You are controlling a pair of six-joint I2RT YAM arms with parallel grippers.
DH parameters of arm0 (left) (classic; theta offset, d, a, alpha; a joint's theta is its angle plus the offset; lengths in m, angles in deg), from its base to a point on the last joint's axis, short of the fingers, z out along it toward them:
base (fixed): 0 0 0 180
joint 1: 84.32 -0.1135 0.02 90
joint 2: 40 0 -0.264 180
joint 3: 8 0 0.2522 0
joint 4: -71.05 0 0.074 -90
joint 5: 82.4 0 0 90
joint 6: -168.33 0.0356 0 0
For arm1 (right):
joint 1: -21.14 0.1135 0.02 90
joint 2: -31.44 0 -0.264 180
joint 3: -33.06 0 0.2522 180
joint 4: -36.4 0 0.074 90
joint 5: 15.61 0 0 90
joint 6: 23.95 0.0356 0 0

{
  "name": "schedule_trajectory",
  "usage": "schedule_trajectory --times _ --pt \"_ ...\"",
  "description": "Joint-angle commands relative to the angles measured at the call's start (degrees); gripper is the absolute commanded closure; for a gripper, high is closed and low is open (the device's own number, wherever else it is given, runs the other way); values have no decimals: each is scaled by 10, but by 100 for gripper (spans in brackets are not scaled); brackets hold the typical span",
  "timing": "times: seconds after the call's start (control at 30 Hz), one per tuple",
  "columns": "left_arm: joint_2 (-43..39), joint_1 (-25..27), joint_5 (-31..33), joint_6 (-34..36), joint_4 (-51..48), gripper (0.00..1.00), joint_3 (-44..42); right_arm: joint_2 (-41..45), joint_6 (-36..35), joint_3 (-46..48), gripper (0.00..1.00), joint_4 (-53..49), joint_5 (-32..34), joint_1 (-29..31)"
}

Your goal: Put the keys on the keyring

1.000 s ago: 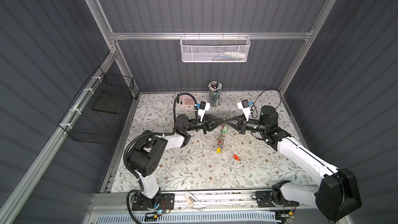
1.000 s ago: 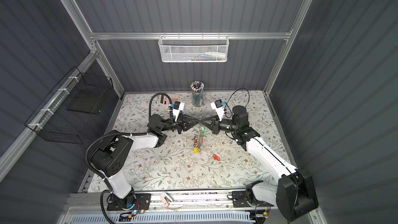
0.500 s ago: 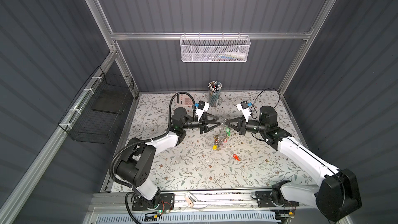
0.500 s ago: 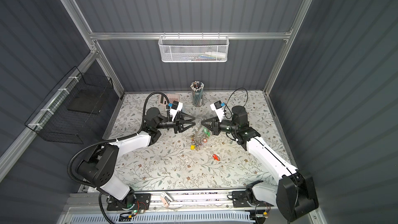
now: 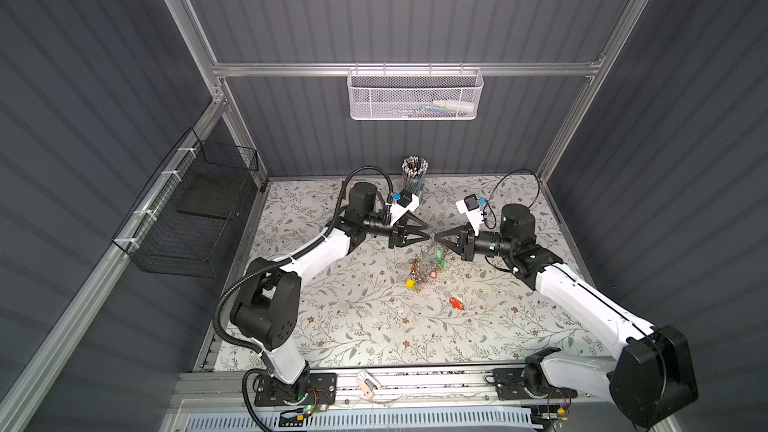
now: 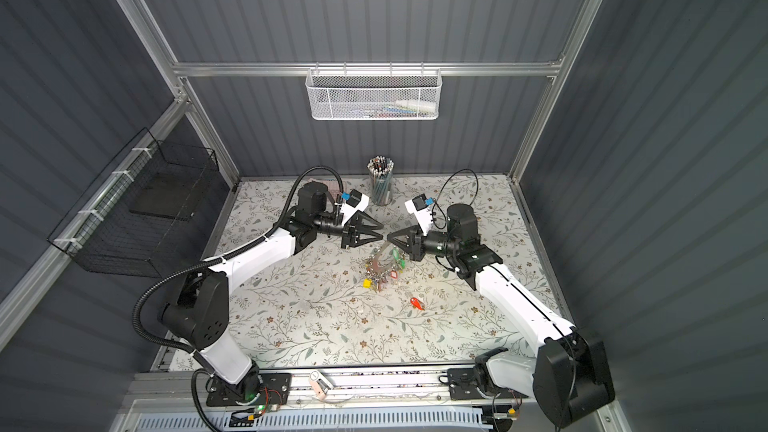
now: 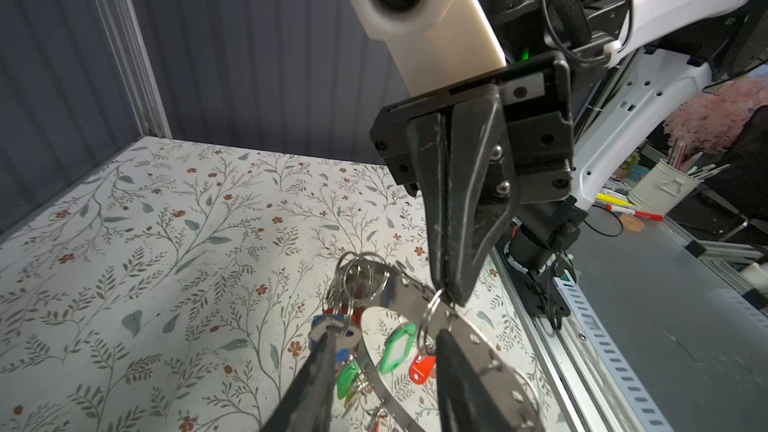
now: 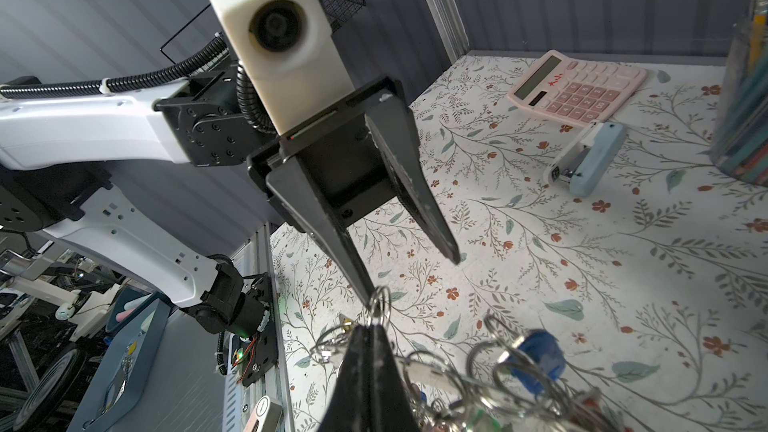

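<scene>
Above the floral worktop's centre the keyring (image 7: 498, 367) is hanging in the air because the right gripper (image 7: 451, 297) is pinching shut on a split ring (image 8: 380, 305) at its rim, with the left gripper (image 8: 411, 278) facing it part-open from nine o'clock.

One keyring (image 7: 486, 351), maybe seven keys (image 5: 423, 273), one calculator (image 8: 577, 87)

The keyring (image 7: 490, 357) runs off the view's edge.
</scene>
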Motion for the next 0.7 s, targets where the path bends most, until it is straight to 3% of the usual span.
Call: schedule_trajectory --times 0.0,0.27,0.67 --pt "10 -8 -56 76 -102 62 35 13 -7 -23 100 29 -16 2" --pt "16 -10 -69 100 -137 73 50 8 -9 -23 100 28 -19 3" --pt "26 -10 -70 107 -170 74 82 4 -5 -23 100 33 -21 4"
